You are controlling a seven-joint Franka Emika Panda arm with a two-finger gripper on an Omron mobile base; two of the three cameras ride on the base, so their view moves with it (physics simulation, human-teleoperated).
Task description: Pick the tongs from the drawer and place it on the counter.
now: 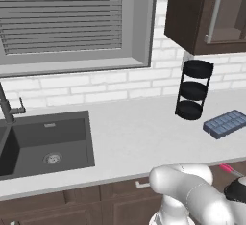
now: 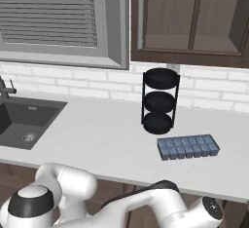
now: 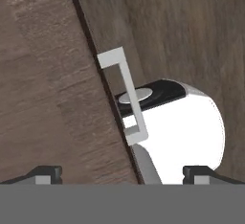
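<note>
1. Currently we are in the reach phase: nothing has been picked up, and the gripper (image 3: pixel 123 176) sits low in front of the brown cabinet fronts, below the counter (image 1: pixel 139 135)
2. In the hand view its two dark fingertips (image 3: pixel 45 174) stand wide apart at the bottom corners with nothing between them, so we read the gripper as open and empty
3. Ahead of the hand is a grey bar handle (image 3: pixel 122 95) on the front edge of the open drawer, seen from above with the floor beyond it
4. The tongs (image 1: pixel 229 169) show in the left base view as a pink end with a thin grey arm, just under the counter's front edge at the far right, beside the arm's dark joint; we judge they lie in the opened drawer, though its walls are hard to make out
5. On the worktop the ice cube tray (image 1: pixel 226 124) lies near the black three-tier rack (image 1: pixel 193 89), well apart from the sink (image 1: pixel 48 144)
6. Next, we think the hand must come over the tongs, line its fingers across the thin arms and descend before closing; the counter's edge just above the tongs looks like the thing to avoid
</note>
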